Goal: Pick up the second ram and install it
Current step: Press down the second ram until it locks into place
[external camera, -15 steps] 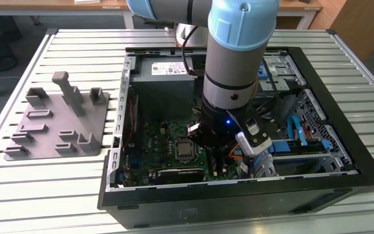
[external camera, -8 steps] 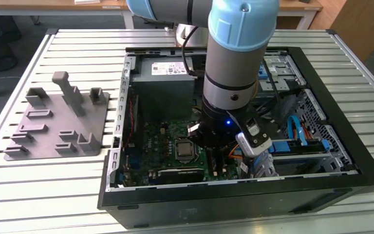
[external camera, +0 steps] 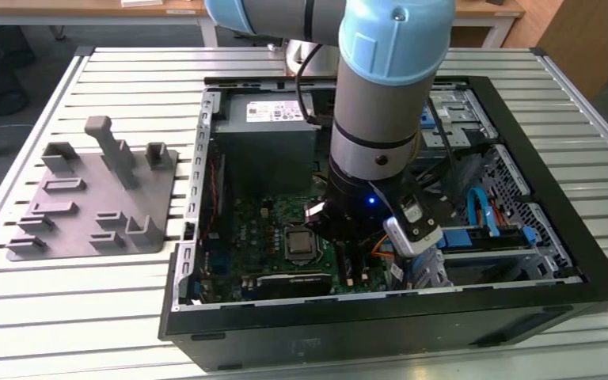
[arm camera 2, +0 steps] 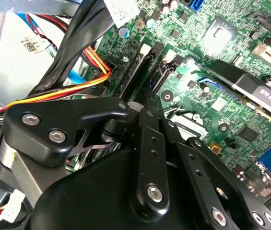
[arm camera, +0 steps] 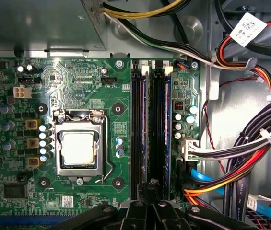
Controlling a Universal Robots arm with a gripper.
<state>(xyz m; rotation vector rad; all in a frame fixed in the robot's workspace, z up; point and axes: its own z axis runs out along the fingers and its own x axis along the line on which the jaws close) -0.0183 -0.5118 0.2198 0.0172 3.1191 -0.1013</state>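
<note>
My gripper (arm camera: 149, 188) reaches down into the open computer case (external camera: 557, 261), just above the green motherboard (arm camera: 77, 91). In both wrist views its black fingers (arm camera 2: 147, 103) are drawn together to a narrow tip over one end of the memory slots (arm camera 2: 147, 67). Two long thin dark strips with blue-green edges stand edge-on in those slots. The second ram (arm camera: 145, 134) appears to be one of them, seated beside the other strip (arm camera: 167, 134). Nothing shows between the fingers, and I cannot tell whether the tip touches a strip.
Bundles of black, red, orange and yellow cables (arm camera: 250, 158) run beside the slots. The processor socket (arm camera: 80, 148) lies on their other side. A grey fixture with upright posts (external camera: 98, 198) stands on the slatted table, at the exterior view's left of the case.
</note>
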